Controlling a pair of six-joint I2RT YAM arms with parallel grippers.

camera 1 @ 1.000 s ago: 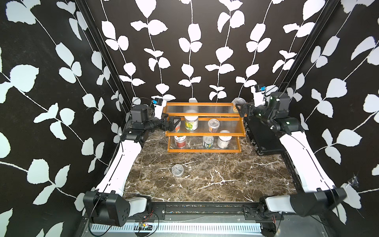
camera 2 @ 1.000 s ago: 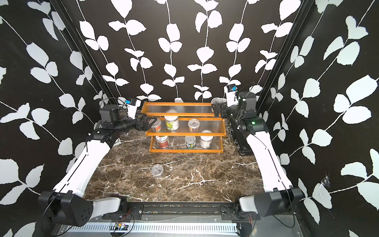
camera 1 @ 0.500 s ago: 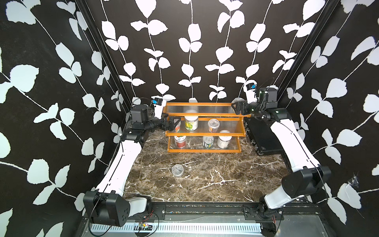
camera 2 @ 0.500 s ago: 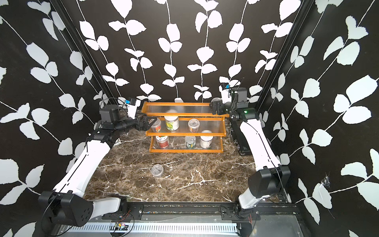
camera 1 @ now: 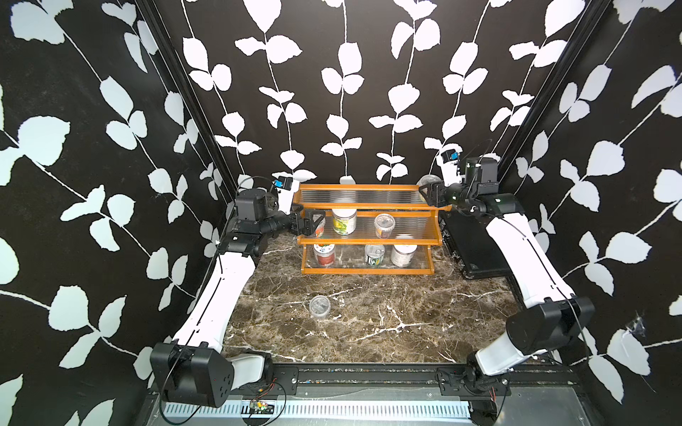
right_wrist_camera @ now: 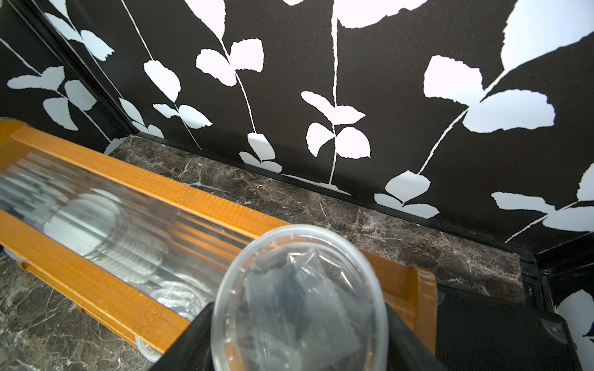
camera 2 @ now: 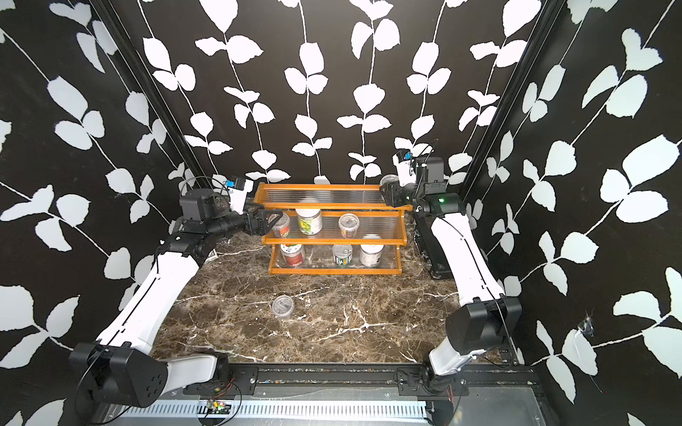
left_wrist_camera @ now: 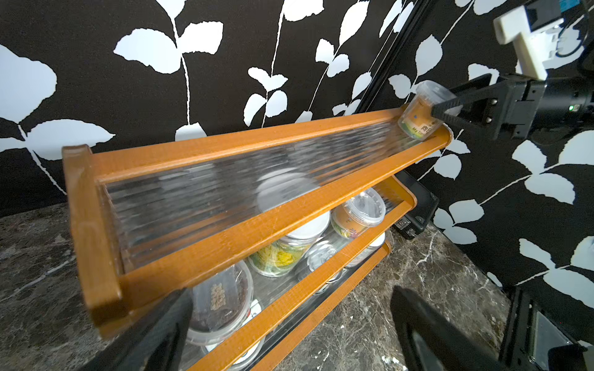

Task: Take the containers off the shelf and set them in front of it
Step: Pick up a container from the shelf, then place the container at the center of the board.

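Note:
The orange-brown shelf (camera 1: pixel 361 205) (camera 2: pixel 332 203) stands at the back of the marble table. At the right end of its top tier my right gripper (camera 1: pixel 428 192) (right_wrist_camera: pixel 299 321) is shut on a clear lidded cup (camera 1: pixel 428 180) (left_wrist_camera: pixel 418 112) (right_wrist_camera: pixel 299 289), which leans. My left gripper (camera 1: pixel 315 225) (left_wrist_camera: pixel 291 292) is open at the middle tier's left end, its fingers near a red-labelled clear cup (camera 2: pixel 281 225) (left_wrist_camera: pixel 221 298). The same tier holds a white-lidded jar (camera 1: pixel 344 220) and a clear cup (camera 1: pixel 384 225). The bottom tier holds a red-labelled jar (camera 1: pixel 324 254), a tin can (camera 1: pixel 374 254) and a white-lidded jar (camera 1: pixel 404 255). One clear cup (camera 1: pixel 319 306) stands on the table in front.
A flat black case (camera 1: pixel 476 250) lies on the table just right of the shelf, under my right arm. Black leaf-patterned walls close in on three sides, with a narrow strip of table behind the shelf (right_wrist_camera: pixel 353 208).
My right gripper has moved in on the top tier's right end and its jaws have narrowed onto the clear cup. The right arm's elbow has swung inward. The left arm has stayed still.

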